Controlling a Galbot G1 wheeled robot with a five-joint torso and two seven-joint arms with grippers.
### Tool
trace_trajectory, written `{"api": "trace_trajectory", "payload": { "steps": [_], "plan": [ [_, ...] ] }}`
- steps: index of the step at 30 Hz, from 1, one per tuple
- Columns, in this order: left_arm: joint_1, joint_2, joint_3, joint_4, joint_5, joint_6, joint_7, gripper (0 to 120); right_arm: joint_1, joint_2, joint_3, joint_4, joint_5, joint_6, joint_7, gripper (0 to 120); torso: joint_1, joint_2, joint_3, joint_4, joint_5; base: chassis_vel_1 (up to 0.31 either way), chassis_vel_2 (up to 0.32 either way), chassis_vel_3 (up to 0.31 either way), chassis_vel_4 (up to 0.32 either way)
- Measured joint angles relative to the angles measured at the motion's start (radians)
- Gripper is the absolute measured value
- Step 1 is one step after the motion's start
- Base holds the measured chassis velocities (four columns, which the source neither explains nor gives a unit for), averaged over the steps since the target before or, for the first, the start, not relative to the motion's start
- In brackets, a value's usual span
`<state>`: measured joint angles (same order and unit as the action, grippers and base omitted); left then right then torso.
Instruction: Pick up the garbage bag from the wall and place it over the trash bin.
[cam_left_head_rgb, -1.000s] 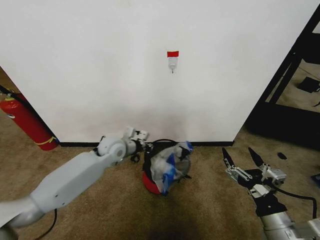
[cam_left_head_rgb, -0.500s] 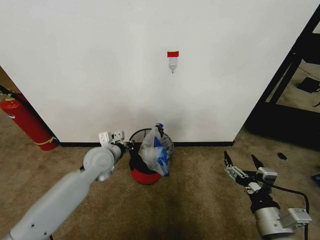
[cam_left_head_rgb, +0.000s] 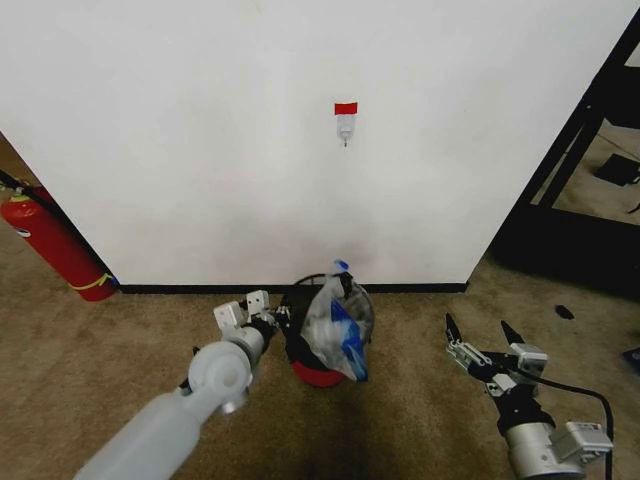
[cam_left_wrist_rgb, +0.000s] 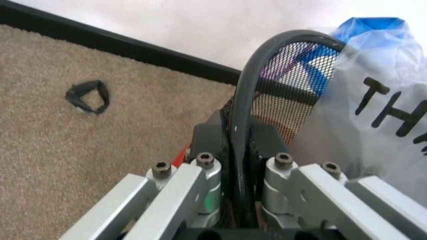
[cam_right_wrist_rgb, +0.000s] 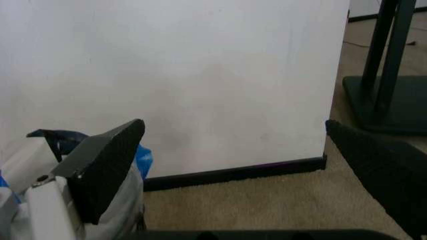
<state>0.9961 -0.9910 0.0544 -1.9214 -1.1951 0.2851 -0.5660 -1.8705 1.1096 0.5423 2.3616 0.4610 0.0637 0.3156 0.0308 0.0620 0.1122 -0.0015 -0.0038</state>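
Draping over the far right part of the trash bin, the garbage bag sits bunched and crinkled, a thin whitish plastic with blue patches, one blue tip poking up above the rim; it looks hung on the rim, not spread fully around the opening. The bin is a small round black mesh basket with a red base band, standing on brown carpet close to the wall. Just to its left, the left end effector is clenched on the bin's rim: in the left wrist view the dark rim tube runs between the closed metal fingers, likely to steady the light basket while the bag goes on. High on the wall, a small white hook under a red tape strip hangs bare, so the bag has left it. Farther right and nearer, well apart from the bin, the right end effector hovers over the carpet with its two dark fingers spread and nothing between them. At the far left, a red fire extinguisher leans by the wall.
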Motion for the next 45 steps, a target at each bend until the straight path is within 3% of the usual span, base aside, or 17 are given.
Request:
{"api": "trace_trajectory", "payload": {
  "steps": [9,22,39,45],
  "plan": [
    [0.001,-0.009,0.026,0.041,0.104,-0.008,0.058,4,0.001,0.003,-0.009,-0.014,0.024,0.006,0.005,100,0.000,0.000,0.000,0.0000,0.0001,0.000,0.000,0.000,0.000],
    [-0.038,-0.023,0.062,0.119,0.082,0.014,0.069,4,-0.004,0.003,-0.006,-0.016,0.024,0.018,0.007,100,0.000,0.000,0.000,0.0001,0.0001,0.000,0.000,0.000,0.000],
    [-0.020,0.054,-0.013,-0.041,0.083,0.065,0.069,63,0.016,-0.014,-0.006,-0.016,0.036,0.003,0.017,100,0.000,0.000,0.000,-0.0001,-0.0001,0.000,0.000,0.000,0.000],
    [0.036,0.066,-0.068,-0.143,0.123,0.055,0.053,82,0.044,-0.048,-0.016,0.000,0.062,-0.115,0.080,100,0.000,0.000,0.000,-0.0002,-0.0003,0.000,0.000,0.000,0.000]
  ]
}}
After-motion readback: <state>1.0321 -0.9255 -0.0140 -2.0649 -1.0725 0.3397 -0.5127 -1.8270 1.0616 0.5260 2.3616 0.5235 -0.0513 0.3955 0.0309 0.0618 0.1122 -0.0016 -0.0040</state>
